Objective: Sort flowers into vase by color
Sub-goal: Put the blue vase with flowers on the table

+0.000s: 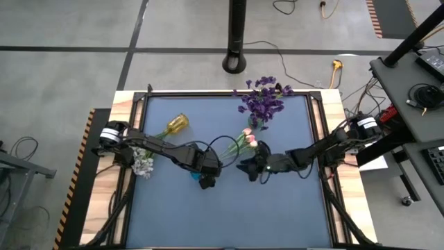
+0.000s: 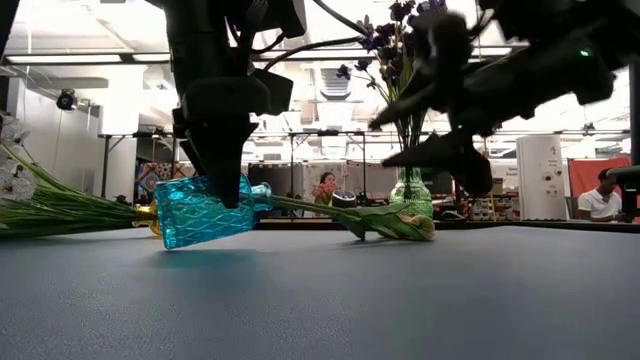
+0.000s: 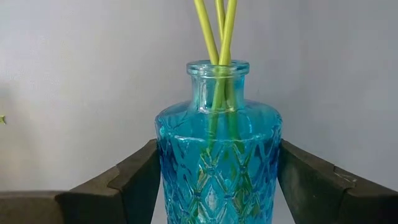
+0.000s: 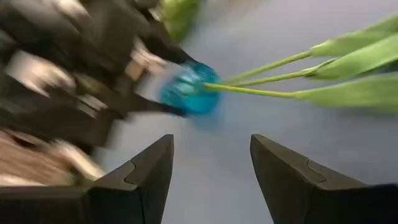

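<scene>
Left claw [image 3: 214, 180] clamps blue vase [image 3: 216, 162] lying sideways; stems [image 1: 232, 144] point right.

Right claw [image 4: 211, 180] gapes empty, facing blue vase [image 4: 188, 90] holding 3 green stems [image 4: 267, 78]

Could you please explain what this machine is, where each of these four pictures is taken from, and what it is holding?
These are two dark robot arms at a table, each ending in a two-finger gripper. One picture looks straight down from above, one looks level across the tabletop, and two come from cameras on the arms' wrists.

The left gripper is closed on a blue glass vase that lies on its side; the green stems of the pink tulips already sit in its neck, with the buds lying on the table. The right gripper is open and empty, pointing towards that vase.

Also there: a green vase standing upright with dark purple flowers, a yellow vase on its side, and a white sprig under the left arm.
</scene>
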`<state>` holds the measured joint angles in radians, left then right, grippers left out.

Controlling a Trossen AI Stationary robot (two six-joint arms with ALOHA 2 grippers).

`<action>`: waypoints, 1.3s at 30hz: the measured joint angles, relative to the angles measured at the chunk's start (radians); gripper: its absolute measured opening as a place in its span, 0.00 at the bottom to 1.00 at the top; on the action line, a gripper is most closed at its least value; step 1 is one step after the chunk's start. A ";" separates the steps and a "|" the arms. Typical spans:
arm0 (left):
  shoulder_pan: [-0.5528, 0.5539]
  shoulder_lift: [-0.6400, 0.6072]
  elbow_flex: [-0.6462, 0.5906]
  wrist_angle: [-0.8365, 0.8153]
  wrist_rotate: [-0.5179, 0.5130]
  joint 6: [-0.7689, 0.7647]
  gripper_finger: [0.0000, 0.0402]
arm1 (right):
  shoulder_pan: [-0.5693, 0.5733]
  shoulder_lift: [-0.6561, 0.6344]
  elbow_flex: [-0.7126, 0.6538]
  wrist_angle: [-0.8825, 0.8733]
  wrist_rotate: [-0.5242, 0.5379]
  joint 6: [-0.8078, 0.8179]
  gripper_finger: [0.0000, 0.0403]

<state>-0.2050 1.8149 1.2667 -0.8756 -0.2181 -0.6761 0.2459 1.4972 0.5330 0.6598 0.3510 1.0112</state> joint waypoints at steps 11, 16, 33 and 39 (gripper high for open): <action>0.002 0.000 0.000 -0.006 -0.009 0.065 0.65 | 0.057 0.224 0.028 0.276 0.172 0.425 0.54; 0.002 0.000 0.000 -0.004 -0.009 0.065 0.65 | 0.056 0.291 0.089 0.273 0.210 0.521 0.64; -0.012 -0.001 -0.016 0.012 -0.024 0.128 0.65 | 0.077 0.461 0.248 0.201 0.495 0.750 0.75; -0.012 -0.001 -0.019 0.049 -0.028 0.178 0.65 | 0.076 0.479 0.325 0.056 0.531 0.780 0.74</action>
<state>-0.2173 1.8137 1.2476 -0.8270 -0.2459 -0.4979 0.3222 1.9759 0.8578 0.7155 0.8821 1.7916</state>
